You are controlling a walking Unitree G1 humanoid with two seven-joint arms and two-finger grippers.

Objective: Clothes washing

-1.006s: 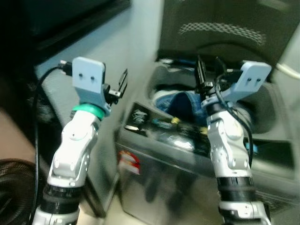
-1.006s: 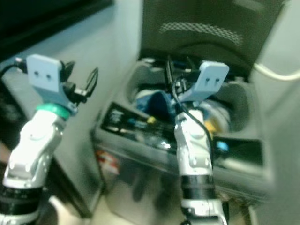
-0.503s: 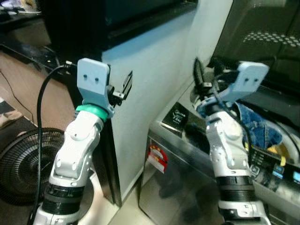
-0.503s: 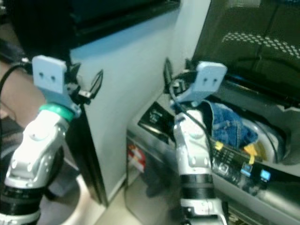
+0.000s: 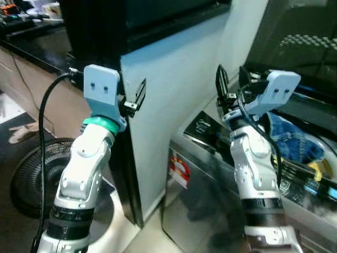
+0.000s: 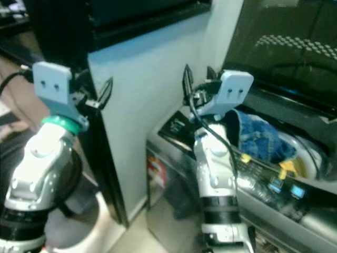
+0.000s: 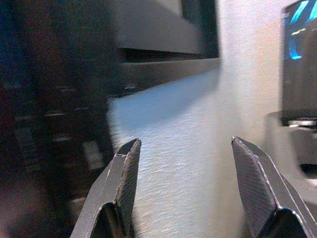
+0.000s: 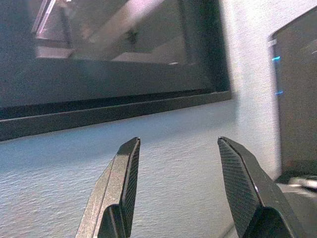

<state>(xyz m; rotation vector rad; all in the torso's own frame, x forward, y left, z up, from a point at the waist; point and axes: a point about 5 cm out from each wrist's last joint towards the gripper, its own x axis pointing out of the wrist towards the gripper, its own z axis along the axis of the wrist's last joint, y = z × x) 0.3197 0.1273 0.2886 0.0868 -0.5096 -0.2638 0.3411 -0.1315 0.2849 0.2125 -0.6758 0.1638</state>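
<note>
The right gripper (image 5: 230,84) is raised at chest height with its two black fingers spread apart and nothing between them; in its wrist view the fingers (image 8: 124,183) frame only a pale textured wall (image 8: 188,163) and a dark window (image 8: 109,44) above it, so it is plainly carrying nothing and looks held up simply to be ready. The left gripper (image 5: 138,95) is lifted the same way on the other side, fingers (image 7: 121,183) likewise parted and empty, pointing at that same wall (image 5: 174,105). Both arms stand clear of the laundry, which suggests a travelling or turning posture rather than a reach. Just beyond the right arm sits the washing machine (image 5: 210,179), a top loader with its dark lid (image 5: 300,31) tipped up and open, presumably so clothes can go in or come out. The blue clothes (image 5: 292,139), denim by the look of them, are heaped in the drum opening behind the control panel (image 5: 205,129), with a bit of yellow (image 5: 314,168) beside them; they lie well apart from either gripper. Off to the robot's left a floor fan (image 5: 31,179) stands low on the floor near a dark counter (image 5: 37,47), out of the way of the work
</note>
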